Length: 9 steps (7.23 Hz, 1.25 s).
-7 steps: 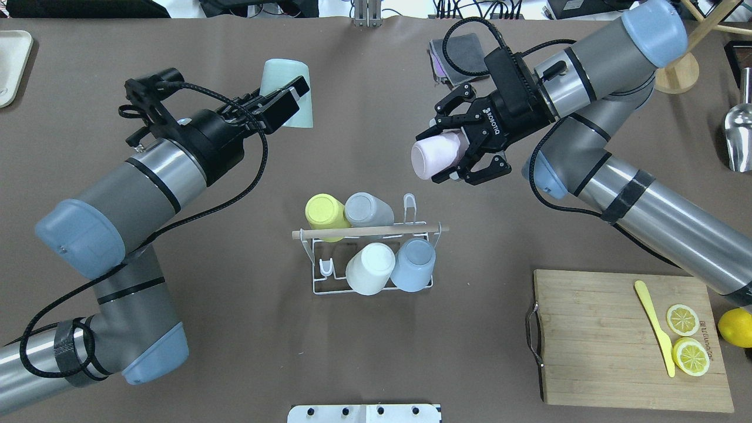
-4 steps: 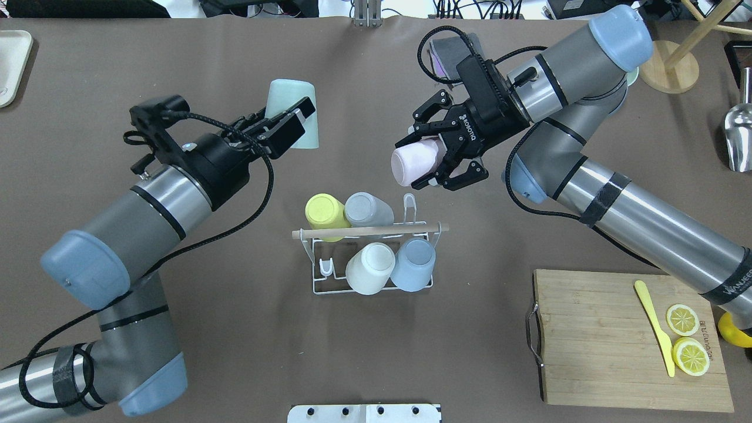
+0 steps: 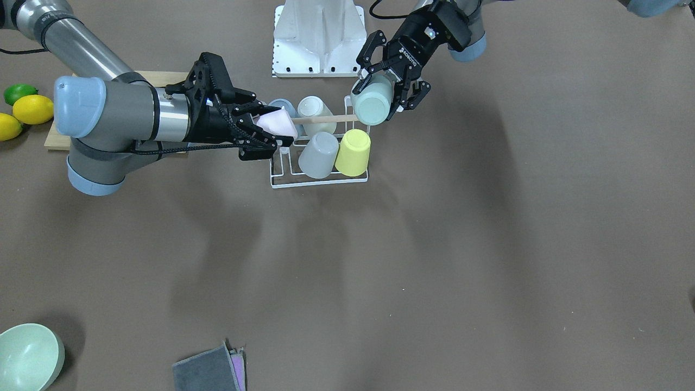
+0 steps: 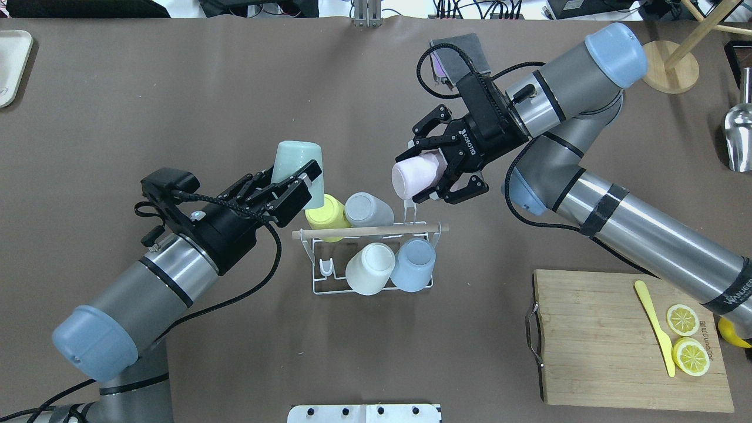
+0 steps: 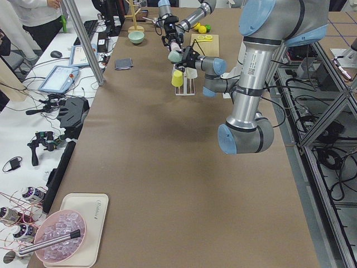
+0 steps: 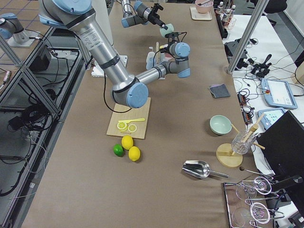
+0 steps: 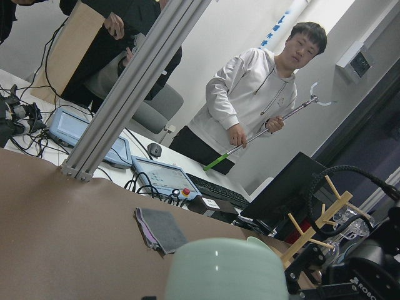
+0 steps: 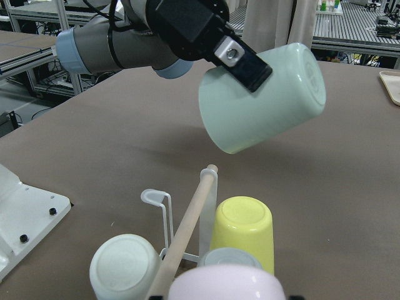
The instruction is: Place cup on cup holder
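Observation:
The cup holder (image 4: pixel 320 288) is a white wire rack with a wooden rod (image 4: pixel 370 231) across its top. It carries a yellow cup (image 4: pixel 325 212), a grey, a white and a blue one, all upside down. My left gripper (image 4: pixel 294 179) is shut on a mint green cup (image 4: pixel 296 161), tilted, just above and left of the yellow cup. The right gripper (image 4: pixel 424 175) is shut on a pink cup (image 4: pixel 406 179), which hangs over the rack's bare far-right prong (image 4: pixel 409 205). In the right wrist view the mint cup (image 8: pixel 262 100) floats above the rod (image 8: pixel 187 231).
A wooden cutting board (image 4: pixel 593 364) with lemon slices and a yellow knife lies at the near right. A folded cloth (image 4: pixel 458 53), a wooden stand (image 4: pixel 670 73) and a metal scoop (image 4: pixel 737 135) sit along the far right. A person (image 7: pixel 250 106) stands beyond the table.
My left arm has carried the mint cup nearer, up to the rack's yellow cup. The right arm has brought the pink cup left and down toward the rack's far-right prong.

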Each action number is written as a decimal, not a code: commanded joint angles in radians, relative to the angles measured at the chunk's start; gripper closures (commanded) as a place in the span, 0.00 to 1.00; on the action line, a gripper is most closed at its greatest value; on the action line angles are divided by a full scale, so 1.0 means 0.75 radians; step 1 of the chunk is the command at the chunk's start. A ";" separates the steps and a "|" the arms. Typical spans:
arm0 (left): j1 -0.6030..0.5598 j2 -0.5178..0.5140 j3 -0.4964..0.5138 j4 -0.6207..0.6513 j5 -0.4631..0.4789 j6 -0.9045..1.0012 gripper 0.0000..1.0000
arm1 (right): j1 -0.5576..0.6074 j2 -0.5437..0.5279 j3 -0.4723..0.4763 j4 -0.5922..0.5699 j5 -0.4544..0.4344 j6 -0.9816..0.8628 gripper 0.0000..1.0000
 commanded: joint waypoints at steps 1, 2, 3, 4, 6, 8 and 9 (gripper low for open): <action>0.083 0.009 0.001 -0.006 0.109 0.028 0.61 | 0.000 -0.026 0.004 0.065 -0.006 0.000 0.75; 0.112 0.007 0.001 -0.006 0.144 0.028 0.61 | 0.000 -0.028 0.002 0.093 -0.012 0.002 0.75; 0.146 0.000 0.006 -0.006 0.215 0.028 0.61 | 0.000 -0.034 0.000 0.096 -0.012 0.002 0.75; 0.177 -0.006 0.012 -0.006 0.269 0.028 0.61 | -0.002 -0.036 -0.008 0.096 -0.010 0.002 0.75; 0.206 -0.018 0.018 -0.006 0.341 0.062 0.61 | -0.047 -0.019 -0.008 0.092 -0.034 0.006 0.77; 0.204 -0.101 0.099 -0.006 0.394 0.108 0.61 | -0.102 -0.007 -0.008 0.092 -0.059 0.018 0.77; 0.198 -0.108 0.120 -0.006 0.394 0.110 0.61 | -0.109 0.001 0.002 0.094 -0.057 0.032 0.78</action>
